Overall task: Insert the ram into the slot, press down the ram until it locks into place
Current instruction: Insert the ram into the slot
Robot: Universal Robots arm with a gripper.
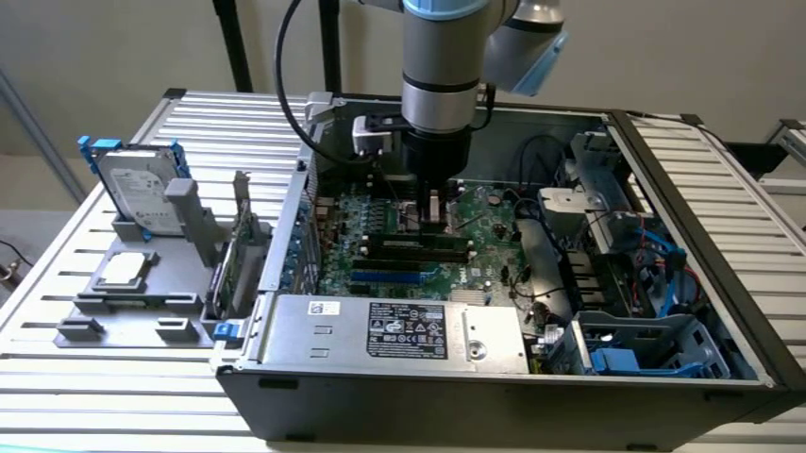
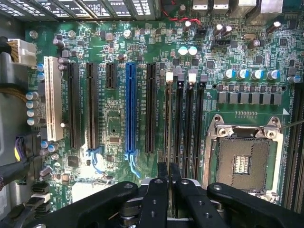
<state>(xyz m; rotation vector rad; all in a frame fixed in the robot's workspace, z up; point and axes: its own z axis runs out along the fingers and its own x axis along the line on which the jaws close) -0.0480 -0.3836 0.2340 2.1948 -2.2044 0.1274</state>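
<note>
My gripper (image 1: 432, 215) reaches down into the open computer case, low over the green motherboard (image 1: 492, 212). In the wrist view its two black fingers (image 2: 162, 176) stand close together, shut on the ram (image 2: 168, 123). The ram is seen edge-on as a thin dark strip. It runs in line with the slot, whose pale end clip (image 2: 169, 76) shows at the strip's far end. This slot is the one in the black bank nearest the blue socket (image 2: 130, 109). Whether the ram is seated in the slot I cannot tell. The bank of slots (image 1: 413, 247) lies just under the gripper.
More black slots (image 2: 190, 123) lie beside the ram, then the metal CPU socket (image 2: 242, 161). The silver power supply (image 1: 391, 330) fills the case's near side. Cables and blue drive bays (image 1: 629, 283) sit at the exterior view's right. A hard drive (image 1: 132, 189) stands on a grey holder outside.
</note>
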